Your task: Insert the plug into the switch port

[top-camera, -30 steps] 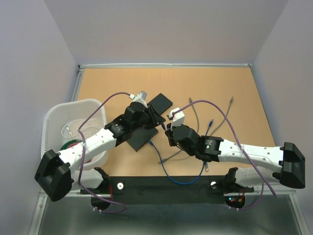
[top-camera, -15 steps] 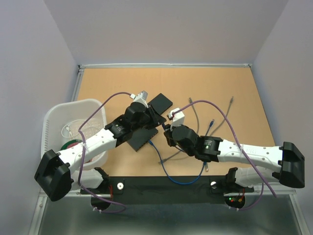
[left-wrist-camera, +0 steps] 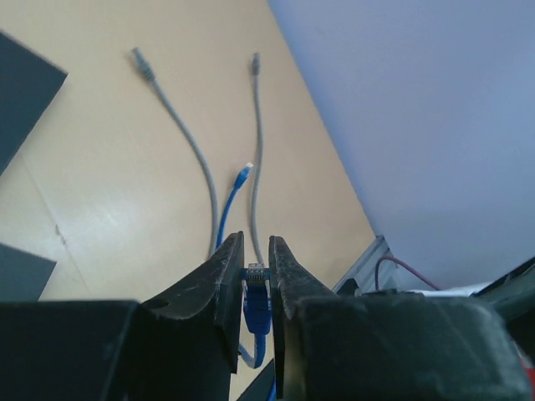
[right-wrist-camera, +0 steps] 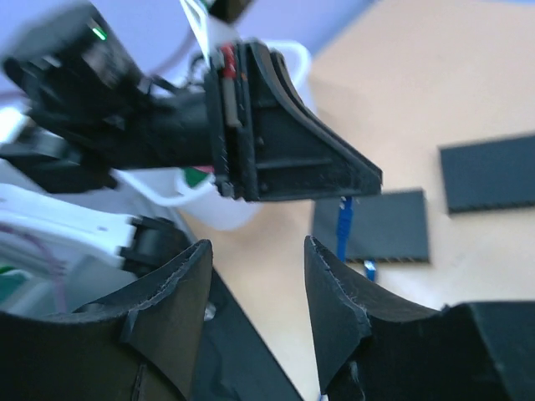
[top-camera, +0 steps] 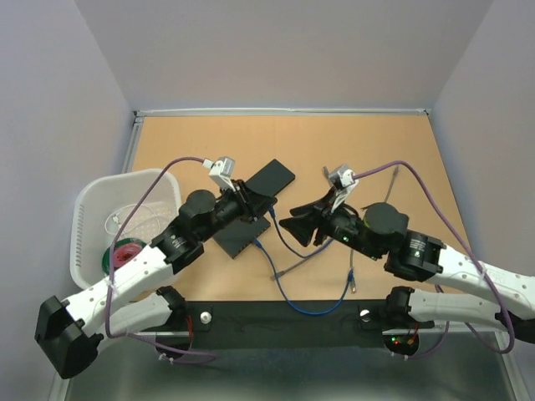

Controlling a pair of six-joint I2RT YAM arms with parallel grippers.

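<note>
My left gripper (left-wrist-camera: 255,242) is shut on the blue plug (left-wrist-camera: 255,280), whose clear tip shows between the fingertips; its blue cable (top-camera: 280,284) trails toward the near edge. In the top view the left gripper (top-camera: 261,207) hangs over the far right corner of the flat black switch (top-camera: 236,240). My right gripper (top-camera: 286,225) stands open just to its right with nothing between its fingers. The right wrist view shows the right gripper (right-wrist-camera: 257,242) open and facing the left gripper (right-wrist-camera: 292,159). There the plug (right-wrist-camera: 343,225) hangs in front of the switch (right-wrist-camera: 384,221).
A second black box (top-camera: 273,177) lies just beyond the switch. A white basket (top-camera: 92,209) stands at the left. Two grey cables (left-wrist-camera: 188,138) and a loose blue cable end (left-wrist-camera: 242,173) lie on the table to the right. A black rail (top-camera: 284,322) runs along the near edge.
My right gripper has opened and risen. My left gripper has stayed shut by the switch's corner while it rose and its wrist turned.
</note>
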